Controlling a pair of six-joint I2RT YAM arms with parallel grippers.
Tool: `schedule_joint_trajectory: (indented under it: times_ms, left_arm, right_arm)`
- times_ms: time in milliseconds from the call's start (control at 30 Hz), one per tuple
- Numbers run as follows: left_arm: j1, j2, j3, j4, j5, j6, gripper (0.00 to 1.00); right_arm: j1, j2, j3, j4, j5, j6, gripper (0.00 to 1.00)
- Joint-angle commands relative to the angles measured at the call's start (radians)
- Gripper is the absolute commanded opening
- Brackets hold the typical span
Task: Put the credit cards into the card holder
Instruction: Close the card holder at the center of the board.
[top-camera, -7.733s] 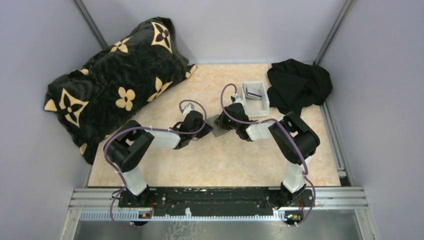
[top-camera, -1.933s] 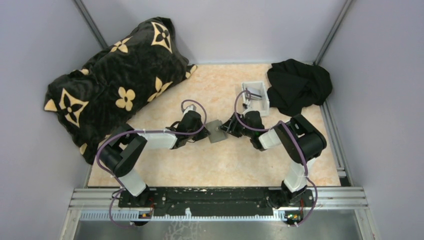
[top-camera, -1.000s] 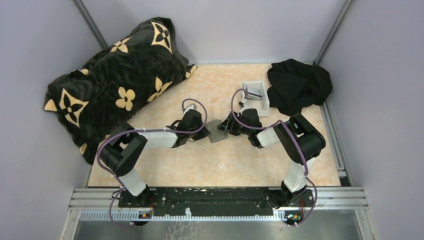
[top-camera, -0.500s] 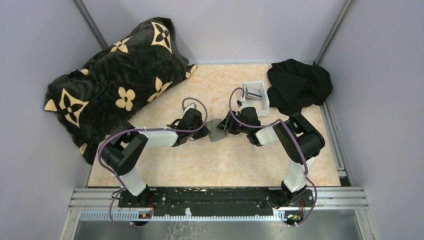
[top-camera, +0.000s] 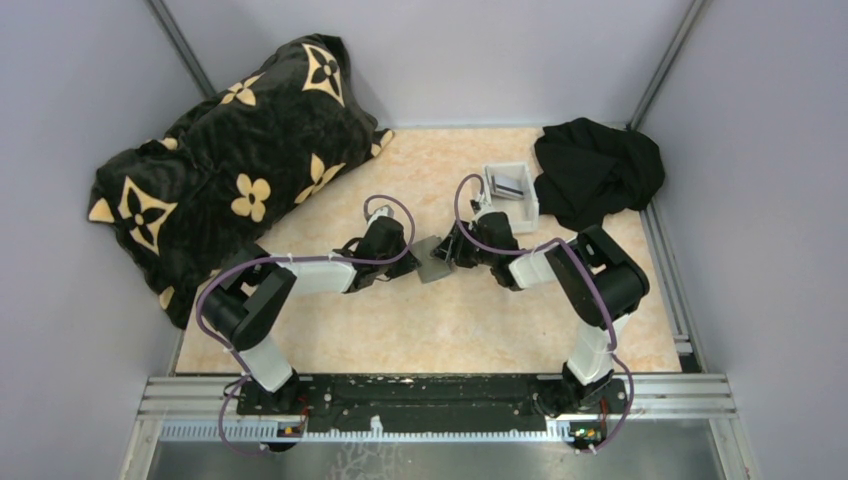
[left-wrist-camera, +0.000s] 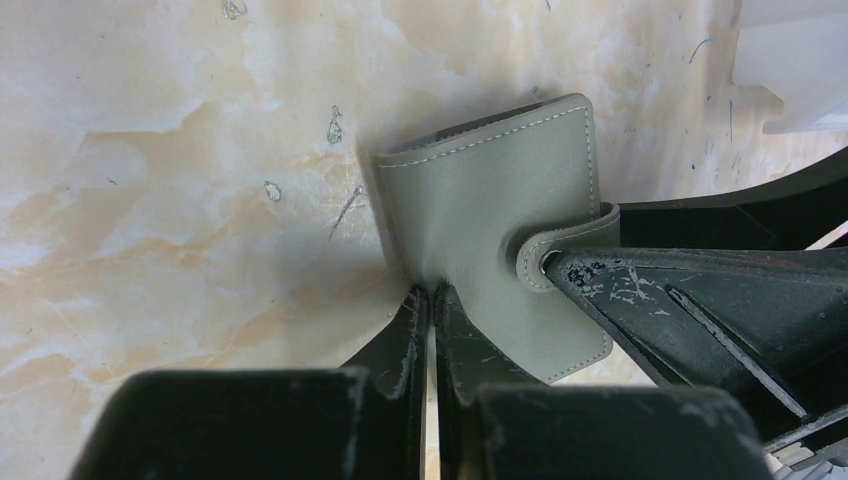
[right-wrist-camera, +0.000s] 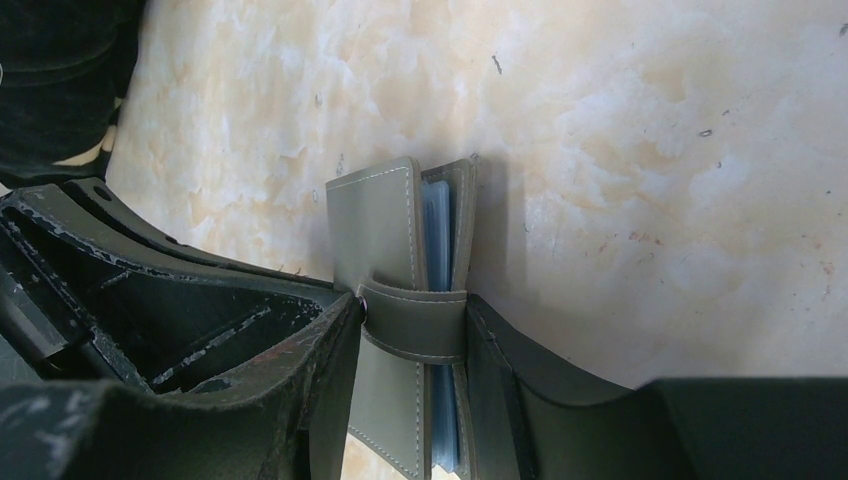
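Meeting at the middle of the marbled table (top-camera: 450, 330), both grippers close in on the grey card holder (left-wrist-camera: 480, 200). It lies nearly flat, folded, with its snap strap (left-wrist-camera: 560, 245) wrapped across the covers and blue inner leaves (right-wrist-camera: 437, 230) showing between them. The left gripper (left-wrist-camera: 430, 300) has its fingers pressed almost together, tips against the holder's near edge; whether they nip any of it cannot be told. The right gripper (right-wrist-camera: 412, 330) spans the holder widely, one finger against each cover at the strap. Farther back, the credit cards (top-camera: 513, 186) lie in a white tray (top-camera: 527, 207), just beside a crumpled black cloth (top-camera: 598, 170). A black flower-patterned cushion (top-camera: 230, 160) fills the far left.
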Motion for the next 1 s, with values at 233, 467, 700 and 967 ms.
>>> schedule_joint_trajectory:
  times_ms: [233, 467, 700, 967]
  left_arm:
    - [0.0, 0.14, -0.069, -0.278, -0.05, 0.061, 0.05]
    - [0.0, 0.143, -0.067, -0.277, -0.049, 0.058, 0.04]
    - [0.0, 0.143, -0.068, -0.276, -0.047, 0.057, 0.03]
    - [0.0, 0.145, -0.068, -0.272, -0.047, 0.057, 0.03]
  right_arm:
    - [0.061, 0.066, -0.066, -0.194, -0.015, -0.032, 0.42]
    - [0.07, 0.076, -0.091, -0.193, -0.012, -0.037, 0.41]
    - [0.078, 0.108, -0.1, -0.18, -0.017, -0.033, 0.4]
    - [0.085, 0.136, -0.11, -0.172, -0.013, -0.026, 0.37]
